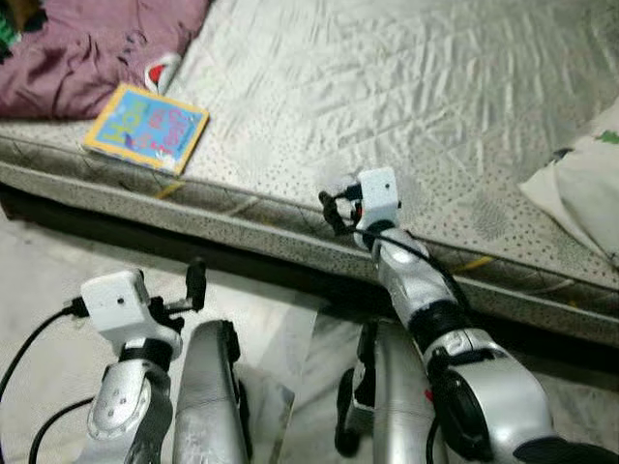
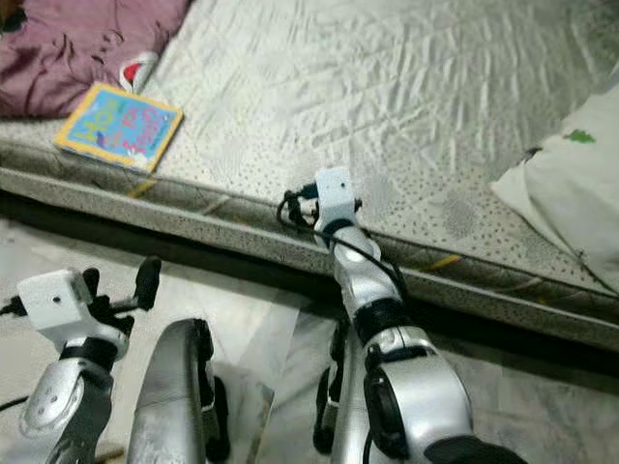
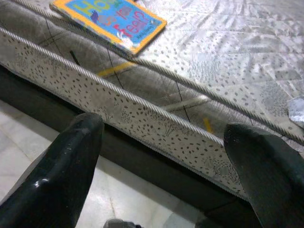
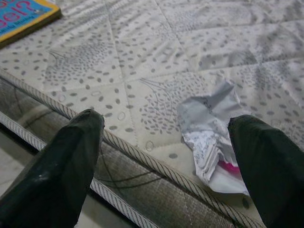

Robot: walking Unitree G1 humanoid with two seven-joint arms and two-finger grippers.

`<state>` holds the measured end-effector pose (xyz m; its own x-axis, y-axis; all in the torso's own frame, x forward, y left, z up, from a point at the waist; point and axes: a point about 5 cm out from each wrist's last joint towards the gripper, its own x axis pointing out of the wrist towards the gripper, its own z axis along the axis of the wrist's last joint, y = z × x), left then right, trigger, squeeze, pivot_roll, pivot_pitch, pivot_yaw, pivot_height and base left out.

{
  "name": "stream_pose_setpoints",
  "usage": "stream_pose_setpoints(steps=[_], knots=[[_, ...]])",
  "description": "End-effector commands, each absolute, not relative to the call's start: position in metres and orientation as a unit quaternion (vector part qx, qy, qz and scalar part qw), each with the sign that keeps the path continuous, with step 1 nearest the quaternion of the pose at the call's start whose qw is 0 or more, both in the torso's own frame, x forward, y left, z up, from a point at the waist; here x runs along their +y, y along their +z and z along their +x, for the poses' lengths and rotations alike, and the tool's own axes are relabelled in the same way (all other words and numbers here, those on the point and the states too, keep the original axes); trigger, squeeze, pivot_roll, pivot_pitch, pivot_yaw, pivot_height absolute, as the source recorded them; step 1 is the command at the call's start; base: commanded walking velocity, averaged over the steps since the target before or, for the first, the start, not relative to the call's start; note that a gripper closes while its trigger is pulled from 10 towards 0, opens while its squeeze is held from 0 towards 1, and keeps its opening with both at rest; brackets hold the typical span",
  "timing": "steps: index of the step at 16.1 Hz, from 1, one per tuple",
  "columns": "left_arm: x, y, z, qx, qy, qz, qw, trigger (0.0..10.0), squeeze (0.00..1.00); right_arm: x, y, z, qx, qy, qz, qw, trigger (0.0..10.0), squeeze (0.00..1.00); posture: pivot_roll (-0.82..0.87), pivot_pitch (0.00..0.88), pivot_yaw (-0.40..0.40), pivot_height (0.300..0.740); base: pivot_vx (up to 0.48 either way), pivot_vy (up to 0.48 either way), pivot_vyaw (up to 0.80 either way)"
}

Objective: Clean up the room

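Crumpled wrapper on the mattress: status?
Right pincer open at mattress edge, wrapper between its fingers, not yet gripped. Left pincer open, raised above mattress height. Book lies apart; nothing blocking.

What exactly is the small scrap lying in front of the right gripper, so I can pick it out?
On the grey quilted mattress, look near its front edge, just ahead of the right gripper, whose fingers are spread. There lies a crumpled white paper wrapper with a pink patch. Unlike the flat yellow-bordered blue picture book further along that edge, it is small, wrinkled and pale.
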<state>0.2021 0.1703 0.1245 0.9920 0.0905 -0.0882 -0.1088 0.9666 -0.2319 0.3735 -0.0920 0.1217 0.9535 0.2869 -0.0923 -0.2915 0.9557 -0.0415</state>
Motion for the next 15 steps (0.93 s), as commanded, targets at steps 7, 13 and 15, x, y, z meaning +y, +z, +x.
stream_pose_setpoints(steps=[7,13,15], knots=[[0.17,0.128,0.198,0.043,0.07,-0.119,0.989,10.0,0.0,-0.096,0.119,0.374,0.026,0.138,-0.053,0.989,10.0,0.0,0.24,0.304,-0.048,0.525,0.0,0.0,0.0],[0.172,0.133,0.189,0.044,0.083,-0.11,0.989,10.0,0.0,-0.094,0.135,0.382,-0.004,0.103,-0.035,0.994,10.0,0.0,0.28,0.32,-0.047,0.525,0.0,0.0,0.0],[0.171,0.133,0.186,0.046,0.084,-0.109,0.989,10.0,0.0,-0.088,0.14,0.384,-0.008,0.101,-0.024,0.995,10.0,0.0,0.29,0.327,-0.05,0.525,0.0,0.0,0.0]])
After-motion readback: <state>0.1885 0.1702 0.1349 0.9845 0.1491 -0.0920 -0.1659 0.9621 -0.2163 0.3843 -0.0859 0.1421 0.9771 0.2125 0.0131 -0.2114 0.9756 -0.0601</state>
